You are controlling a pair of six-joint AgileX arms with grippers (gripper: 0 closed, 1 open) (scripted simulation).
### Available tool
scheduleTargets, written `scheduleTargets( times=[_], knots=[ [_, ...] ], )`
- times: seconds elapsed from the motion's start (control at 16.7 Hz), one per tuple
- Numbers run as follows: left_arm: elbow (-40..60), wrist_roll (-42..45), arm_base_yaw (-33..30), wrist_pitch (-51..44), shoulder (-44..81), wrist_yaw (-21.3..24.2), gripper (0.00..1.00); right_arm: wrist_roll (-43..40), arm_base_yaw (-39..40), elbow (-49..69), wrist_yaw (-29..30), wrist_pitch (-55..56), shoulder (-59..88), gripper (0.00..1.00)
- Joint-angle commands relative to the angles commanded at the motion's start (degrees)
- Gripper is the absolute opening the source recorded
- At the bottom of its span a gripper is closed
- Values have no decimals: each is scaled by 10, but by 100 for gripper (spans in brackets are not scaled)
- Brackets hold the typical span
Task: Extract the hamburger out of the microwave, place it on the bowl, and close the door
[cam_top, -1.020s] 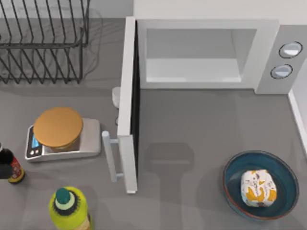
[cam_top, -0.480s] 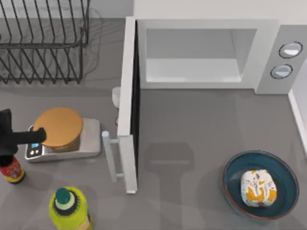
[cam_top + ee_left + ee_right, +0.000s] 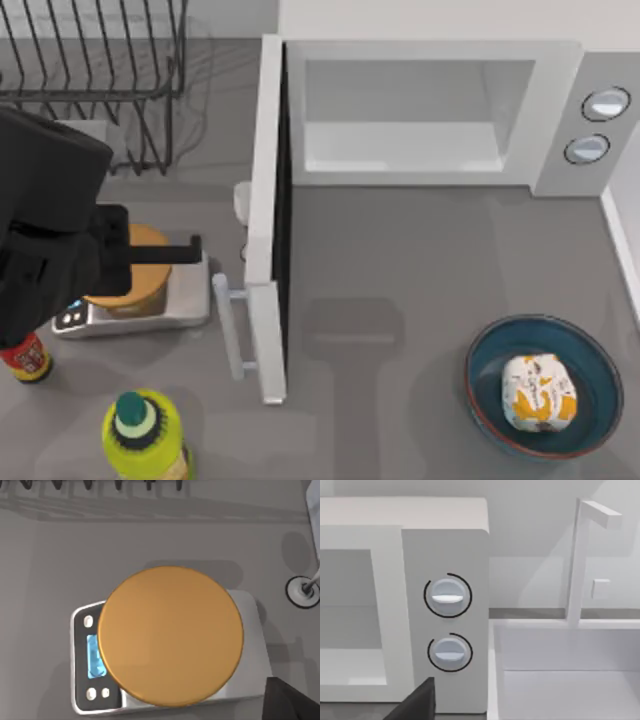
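The hamburger (image 3: 540, 390), wrapped in white paper with orange print, lies in the dark blue bowl (image 3: 492, 345) at the front right of the table. The white microwave (image 3: 560, 110) stands at the back with a bare cavity, and its door (image 3: 266, 200) swings wide open toward the front, its bar handle (image 3: 230, 325) facing left. My left gripper (image 3: 190, 248) reaches in from the left over the scale (image 3: 185, 290), stopping just short of the door's outer face. A dark corner of it shows in the left wrist view (image 3: 292, 702). A dark edge of my right gripper (image 3: 417, 705) shows beside the microwave's knobs (image 3: 447, 596).
A black wire dish rack (image 3: 90, 90) stands at the back left. A green bottle (image 3: 140, 435) and a dark bottle with a red label (image 3: 25, 360) stand at the front left. A white sink (image 3: 570, 680) with a tap (image 3: 580, 555) lies right of the microwave.
My left arm has swept in from the left edge and now reaches across the scale toward the open door. The hamburger, bowl and door have not moved.
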Motion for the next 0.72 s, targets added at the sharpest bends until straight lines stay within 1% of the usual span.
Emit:
scheduleTargets(
  times=[0.42, 0.54, 0.72],
  knots=[
    [-3, -4, -4, 5, 10, -2, 0, 0, 0, 0, 0, 0, 0, 100],
    [-26, -3, -4, 37, 23, -3, 0, 0, 0, 0, 0, 0, 0, 100],
    [-80, -3, -5, 123, 50, -3, 0, 0, 0, 0, 0, 0, 0, 100]
  ],
)
